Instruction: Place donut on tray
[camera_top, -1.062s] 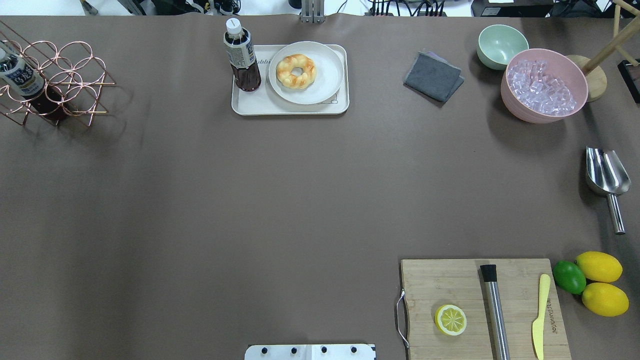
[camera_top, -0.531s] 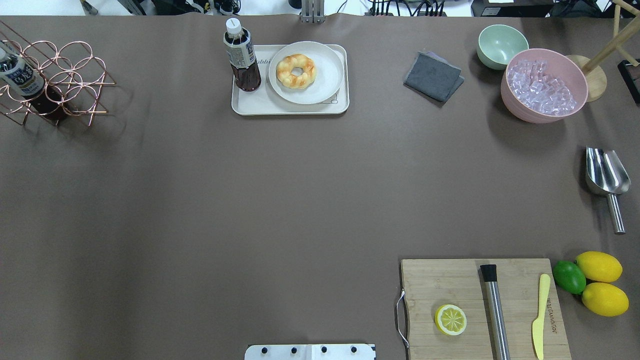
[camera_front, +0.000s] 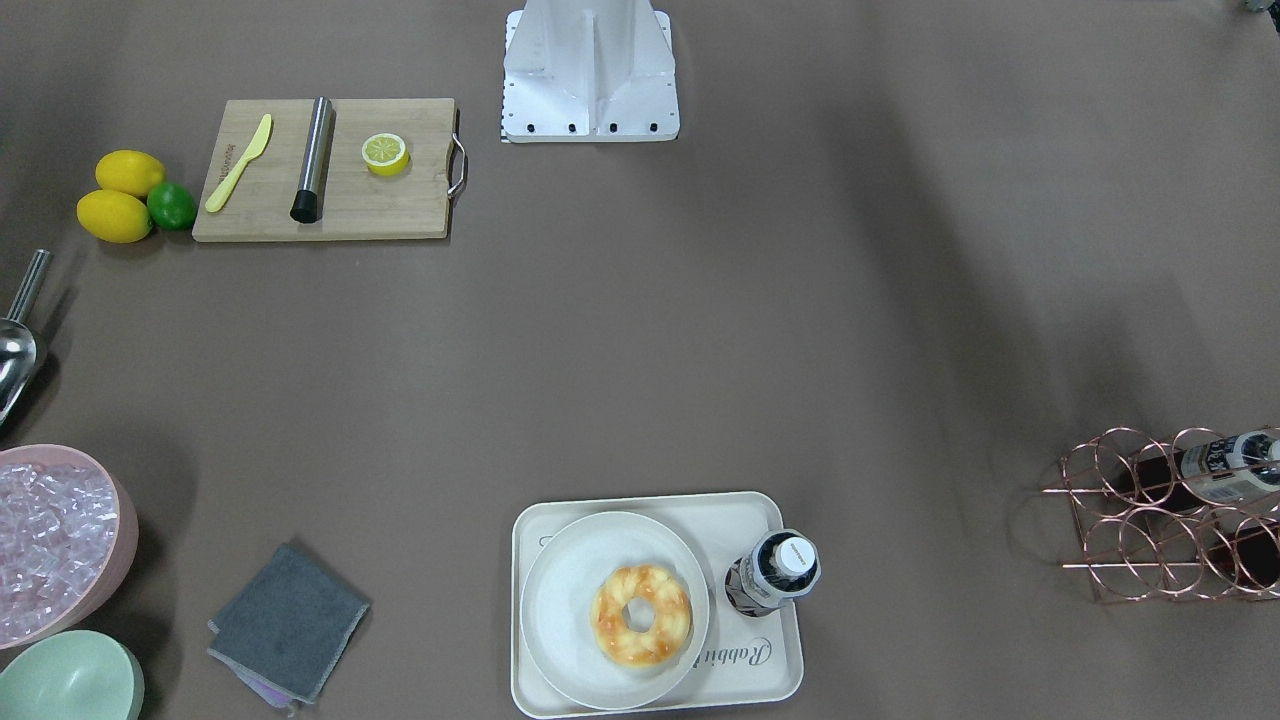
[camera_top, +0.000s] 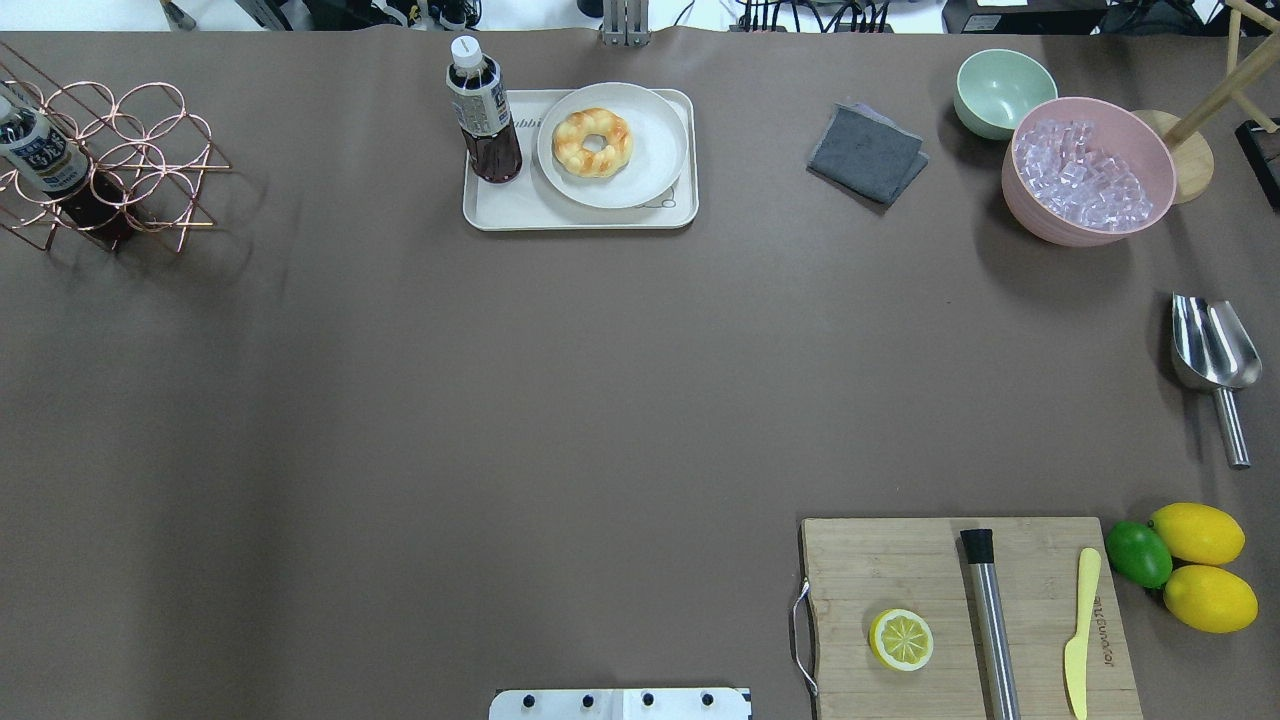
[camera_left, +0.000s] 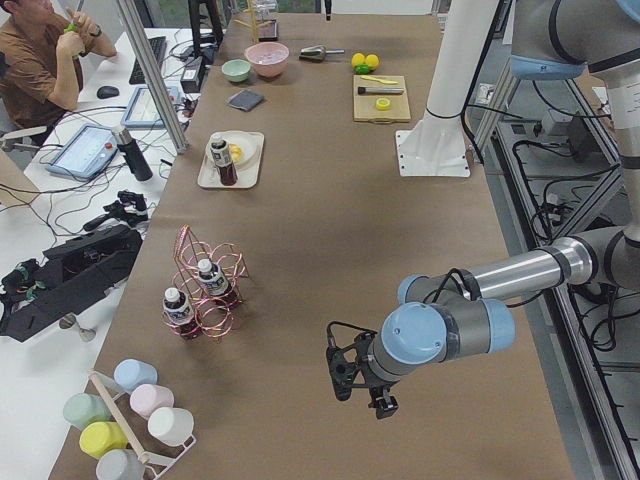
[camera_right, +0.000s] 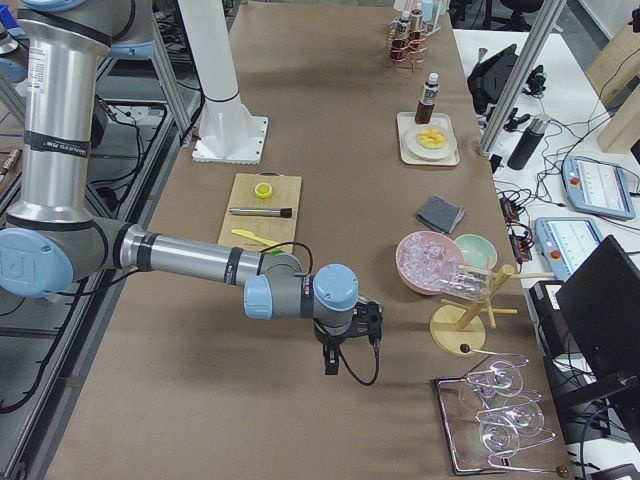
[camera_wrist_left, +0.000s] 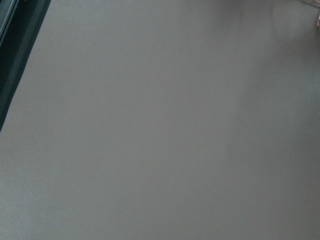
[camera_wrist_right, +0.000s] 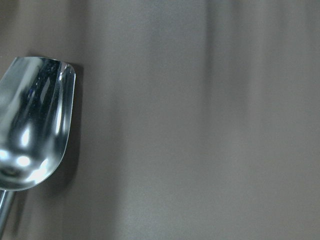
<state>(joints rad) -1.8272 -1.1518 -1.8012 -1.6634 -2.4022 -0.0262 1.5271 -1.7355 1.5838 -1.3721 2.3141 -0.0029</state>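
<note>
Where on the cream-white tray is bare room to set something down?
Only the strip of the cream-white rectangular tray between the dark-tea bottle and its near rim. The round off-white plate with the golden ring donut fills the rest.

Table (camera_top: 500, 400): long, brown mat over full top. Desk (camera_left: 45, 215): white, runs alongside table on operators' side; carries tablet (camera_left: 85, 150), keyboard (camera_left: 155, 55), loose cables. Alu post (camera_left: 152, 70) stands btwn table and desk. Operator (camera_left: 40, 60) seated at desk. Light: even, soft shadows.
</note>
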